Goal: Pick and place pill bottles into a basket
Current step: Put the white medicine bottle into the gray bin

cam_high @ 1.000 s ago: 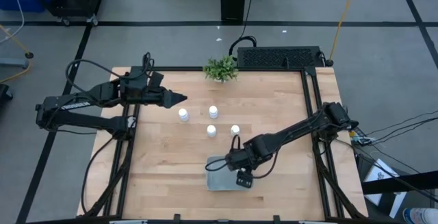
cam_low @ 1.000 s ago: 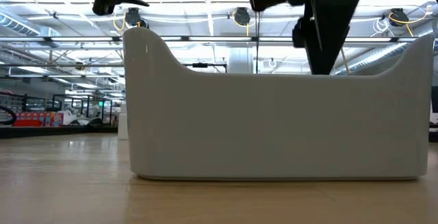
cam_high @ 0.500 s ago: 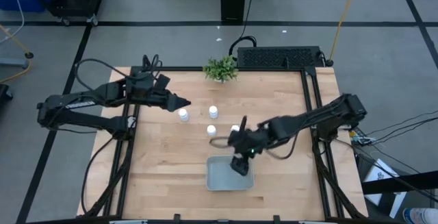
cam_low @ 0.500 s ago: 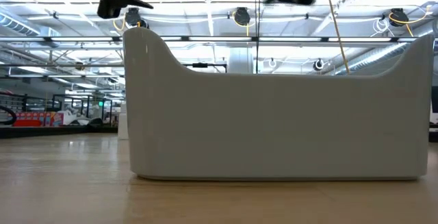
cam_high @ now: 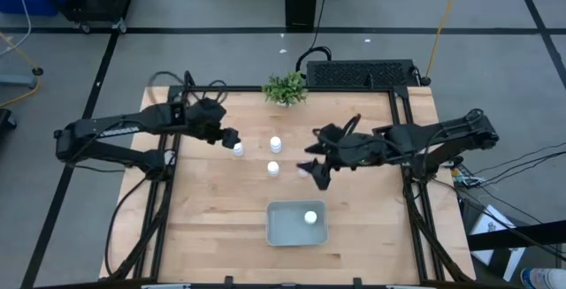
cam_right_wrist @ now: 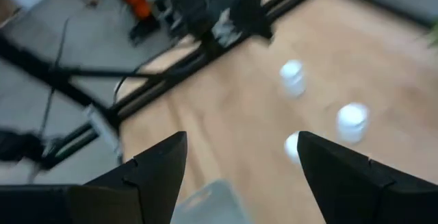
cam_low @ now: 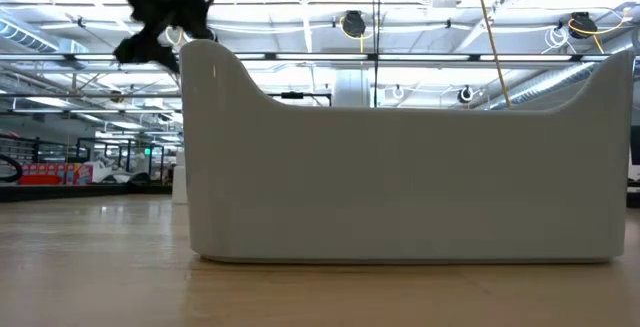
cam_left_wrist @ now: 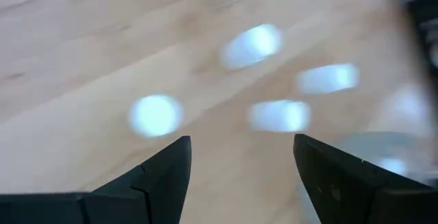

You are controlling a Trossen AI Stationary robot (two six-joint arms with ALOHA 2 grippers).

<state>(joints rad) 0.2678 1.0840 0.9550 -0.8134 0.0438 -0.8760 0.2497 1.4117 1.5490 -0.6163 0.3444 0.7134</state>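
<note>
Several white pill bottles stand on the wooden table: one [cam_high: 237,148] at the left, two [cam_high: 276,144] [cam_high: 273,169] in the middle, one [cam_high: 302,170] right beside my right gripper. One more bottle [cam_high: 310,217] sits in the pale grey basket [cam_high: 281,227] near the front edge. My left gripper [cam_high: 232,136] is open and empty, tipped down high above the table near the left bottle [cam_left_wrist: 156,114]. My right gripper [cam_high: 315,174] is open and empty, above the table beyond the basket's far rim. The basket's wall [cam_low: 400,177] fills the low view.
A small green plant [cam_high: 285,87] stands at the table's far edge. A black ribbed box [cam_high: 363,74] lies at the far right corner. Bare wood lies left and right of the basket.
My right gripper has risen out of the basket and gone toward the far edge, to beside the bottles; a bottle now shows in the basket where it was. My left gripper has gone down toward the left bottle, tipping downward.
</note>
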